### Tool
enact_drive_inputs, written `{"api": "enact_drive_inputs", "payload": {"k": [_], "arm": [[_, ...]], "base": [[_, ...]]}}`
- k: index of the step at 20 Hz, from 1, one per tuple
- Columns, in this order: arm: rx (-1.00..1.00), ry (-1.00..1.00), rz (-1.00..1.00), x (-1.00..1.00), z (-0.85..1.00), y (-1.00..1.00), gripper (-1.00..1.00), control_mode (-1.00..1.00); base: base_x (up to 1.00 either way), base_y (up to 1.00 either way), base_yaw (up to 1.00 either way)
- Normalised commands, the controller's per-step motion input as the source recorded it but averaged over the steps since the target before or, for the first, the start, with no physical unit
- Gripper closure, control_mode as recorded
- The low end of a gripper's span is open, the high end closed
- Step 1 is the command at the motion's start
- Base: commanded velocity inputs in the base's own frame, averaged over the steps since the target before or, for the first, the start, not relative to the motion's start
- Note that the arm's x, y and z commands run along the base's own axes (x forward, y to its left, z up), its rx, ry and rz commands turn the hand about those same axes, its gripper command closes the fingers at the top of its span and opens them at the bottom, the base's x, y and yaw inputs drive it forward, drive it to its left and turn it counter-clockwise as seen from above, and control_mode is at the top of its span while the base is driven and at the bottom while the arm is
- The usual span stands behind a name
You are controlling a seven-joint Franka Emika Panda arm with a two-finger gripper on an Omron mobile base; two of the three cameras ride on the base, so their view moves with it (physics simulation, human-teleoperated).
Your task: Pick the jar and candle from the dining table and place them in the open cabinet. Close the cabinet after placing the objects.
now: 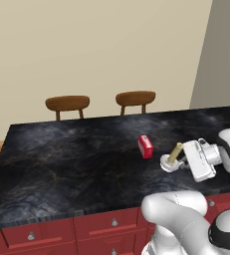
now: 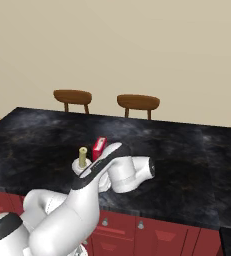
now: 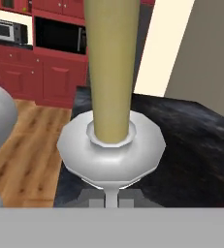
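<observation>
Candle stands tilted around mid-bench beside a red box; tool clamps its holder handle. Thin grip risks rotation or slipping during lift.

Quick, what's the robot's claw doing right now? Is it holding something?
Gripper: shut on the candle, gripping its white holder at the handle side.

The arm reaches low and sideways, wrist level, its claw closed on the candle holder.
</observation>
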Motion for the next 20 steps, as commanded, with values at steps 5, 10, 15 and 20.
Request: {"api": "enact_drive_inputs", "payload": {"k": [5, 10, 15, 20], "arm": [[0.12, -0.05, 0.01, -0.13, 0.53, 0.00, 1.00, -1.00], [0.06, -0.04, 0.00, -0.16, 0.56, 0.00, 1.00, -1.00], [0.02, -0.02, 0.00, -0.08, 0.42, 0.06, 1.00, -1.00], [0.00, 0.00, 0.00, -0.07, 0.40, 0.08, 1.00, -1.00]], "base": [[0.00, 0.00, 0.00], [0.00, 0.00, 0.00], [0.00, 0.00, 0.00], [0.00, 0.00, 0.00]]}}
